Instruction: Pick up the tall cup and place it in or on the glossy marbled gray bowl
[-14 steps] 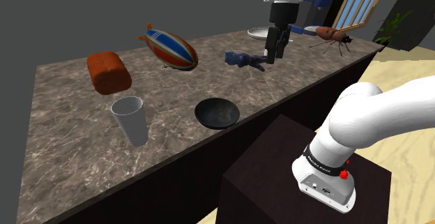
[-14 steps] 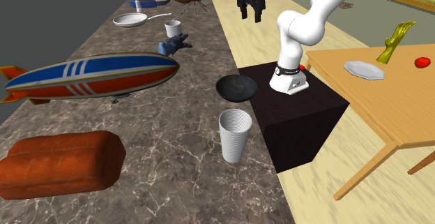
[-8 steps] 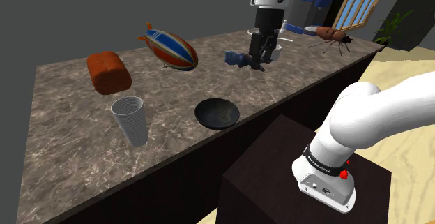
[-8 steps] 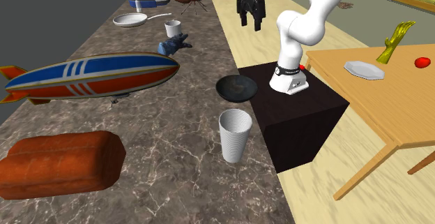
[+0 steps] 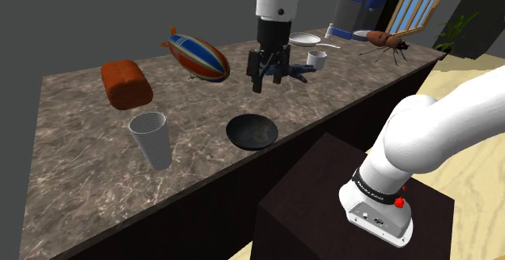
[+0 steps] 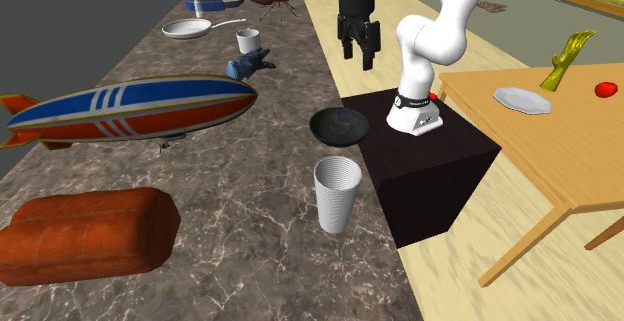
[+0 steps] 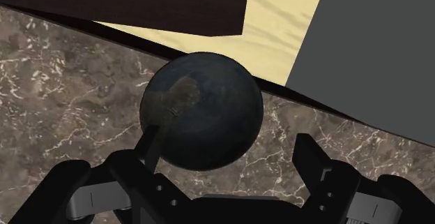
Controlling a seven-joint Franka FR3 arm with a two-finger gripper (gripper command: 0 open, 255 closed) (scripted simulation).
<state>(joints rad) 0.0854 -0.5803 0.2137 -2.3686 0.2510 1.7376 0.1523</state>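
End effector [image 5: 267, 78] swung from desk's [image 5: 73, 181] far end toward bowl [image 5: 252, 130] and dropped lower; fingers [image 7: 311, 161] apart, empty. Cup [image 5: 152, 139] stood untouched on desk near bowl. Approach under way, grasp not begun.

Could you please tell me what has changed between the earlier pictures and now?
The open gripper has swung toward the shoulder view's left and come down toward the dark bowl, holding nothing. The ribbed tall cup and the bowl stayed where they were.
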